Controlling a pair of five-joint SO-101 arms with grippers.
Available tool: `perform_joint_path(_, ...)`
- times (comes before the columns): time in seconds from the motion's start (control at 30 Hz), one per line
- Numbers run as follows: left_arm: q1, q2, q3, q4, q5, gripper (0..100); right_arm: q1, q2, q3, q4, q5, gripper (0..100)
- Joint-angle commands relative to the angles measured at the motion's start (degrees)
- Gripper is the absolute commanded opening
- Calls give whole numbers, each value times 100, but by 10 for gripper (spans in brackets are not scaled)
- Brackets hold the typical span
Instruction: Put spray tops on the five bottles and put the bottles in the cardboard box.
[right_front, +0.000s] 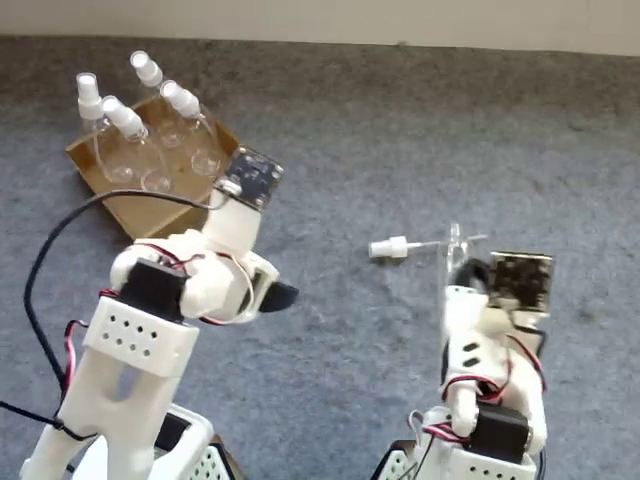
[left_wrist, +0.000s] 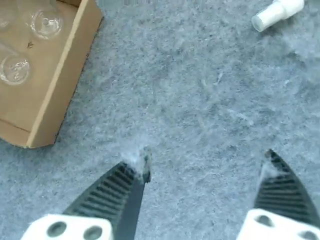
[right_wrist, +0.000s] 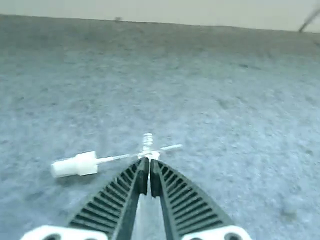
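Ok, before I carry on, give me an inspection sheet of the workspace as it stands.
Surface: grey carpet.
Job's things: cardboard box holds four capped bottles; a loose spray top lies on the carpet; the fifth bottle is uncapped.
Clutter: nothing seen.
End effectors: left end effector open above bare carpet near the box; right end effector shut above the fifth bottle, beside the spray top.
Cables: black cable loops beside the left arm.
Surroundings: pale wall beyond the carpet.

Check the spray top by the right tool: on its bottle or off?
Off. The spray top lies on its side on the carpet, its thin tube reaching the bottle beneath the right tool.
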Motion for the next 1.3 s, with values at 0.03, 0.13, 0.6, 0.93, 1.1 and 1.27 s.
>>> perform_joint_path(0.03,505,-145,409,-369,-9,306,875,13,-382,4,44,12)
perform_joint_path(0.13,567,-145,743,-800,0,306,1191,13,-356,4,44,12)
perform_joint_path(0.6,708,-136,31,-782,9,306,2712,13,2475,-1895,9,12)
perform_joint_path(0.93,1815,796,-1218,-62,615,305,4110,22,2695,-699,0,12)
perform_joint_path(1.1,2149,2677,-2343,-44,695,305,4189,22,2695,-541,18,12)
perform_joint_path(1.27,2440,4207,-3741,246,703,305,4198,22,2686,-119,44,9)
